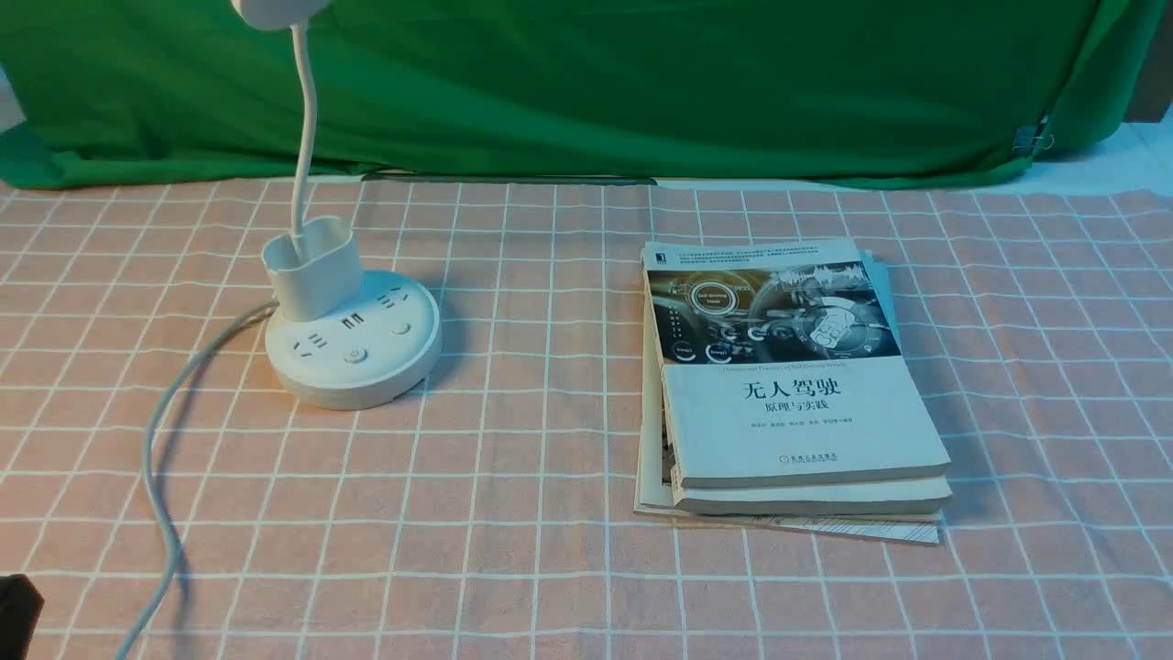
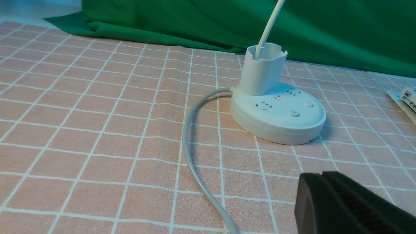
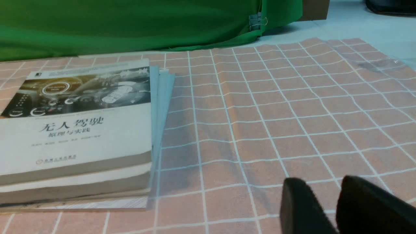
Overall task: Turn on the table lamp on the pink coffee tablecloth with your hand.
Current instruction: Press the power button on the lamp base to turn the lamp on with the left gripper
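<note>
The white table lamp stands on the left part of the pink coffee tablecloth. Its round base carries sockets, USB ports and two buttons; the gooseneck rises from the oval cup to the head at the top edge. Its grey-white cord runs to the near left. In the left wrist view the lamp is ahead of my left gripper, which is shut, empty and apart from it. Only a black corner of the left arm shows in the front view. My right gripper is open and empty above the cloth.
A stack of books lies right of centre on the cloth, also in the right wrist view. A green backdrop cloth hangs along the far edge. The cord curves over the cloth between my left gripper and the lamp.
</note>
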